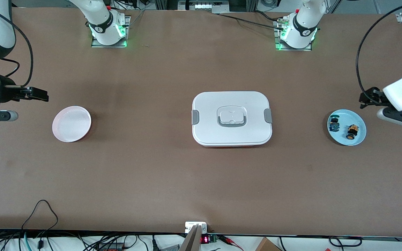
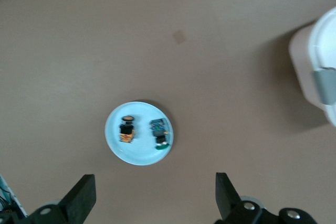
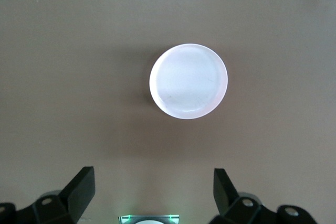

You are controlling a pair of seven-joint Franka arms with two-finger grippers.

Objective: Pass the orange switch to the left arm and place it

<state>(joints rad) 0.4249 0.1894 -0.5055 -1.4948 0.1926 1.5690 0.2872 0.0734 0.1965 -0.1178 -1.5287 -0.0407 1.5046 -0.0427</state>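
The orange switch [image 1: 352, 131] lies on a light-blue plate [image 1: 358, 137] at the left arm's end of the table, beside a blue switch with a green cap [image 1: 334, 124]. The left wrist view shows the orange switch [image 2: 126, 129] on that plate [image 2: 139, 153] too. My left gripper [image 1: 368, 98] hovers open and empty over bare table just beside the plate, and its fingers stand wide apart in the left wrist view [image 2: 152, 198]. The white box [image 1: 231, 118] stands closed at the table's middle. My right gripper [image 1: 37, 94] hovers open and empty near a pink plate [image 1: 71, 123].
The pink plate [image 3: 188, 81] holds nothing, and the right gripper [image 3: 152, 192] is spread wide in that view. The box's edge with a grey clip [image 2: 321, 72] shows in the left wrist view. Cables and a small device [image 1: 195, 227] sit at the table's near edge.
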